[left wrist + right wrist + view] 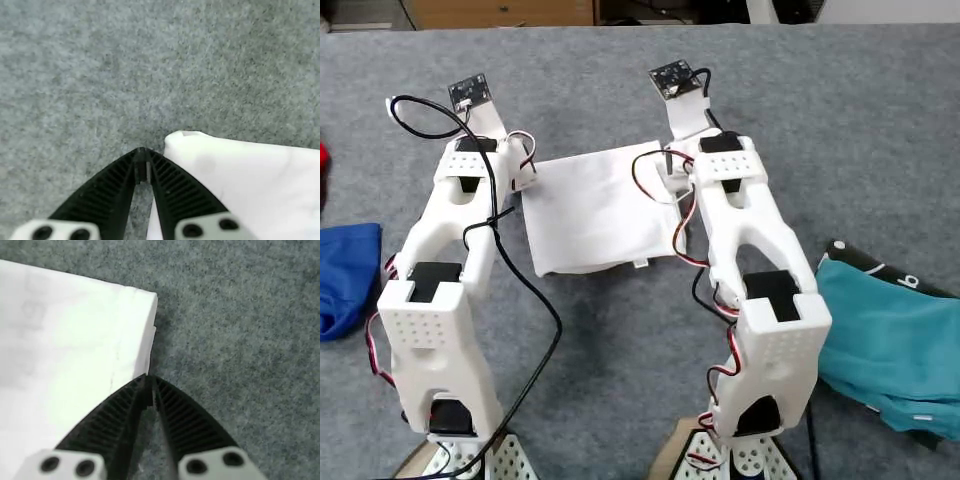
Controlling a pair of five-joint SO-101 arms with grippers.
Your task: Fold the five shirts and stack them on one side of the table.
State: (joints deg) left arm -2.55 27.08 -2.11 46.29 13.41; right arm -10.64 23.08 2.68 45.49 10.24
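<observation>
A folded white shirt lies flat on the grey table between my two arms. My left gripper is shut, its tips on the table right beside the shirt's far left corner, with no cloth seen between them. My right gripper is shut too, its tips at the side edge of the white shirt just below the far right corner. In the high view the left gripper and right gripper sit at those two far corners.
A blue shirt lies crumpled at the table's left edge, with a red scrap beyond it. A teal shirt lies bunched at the right over a black garment. Bare grey table stretches behind the white shirt.
</observation>
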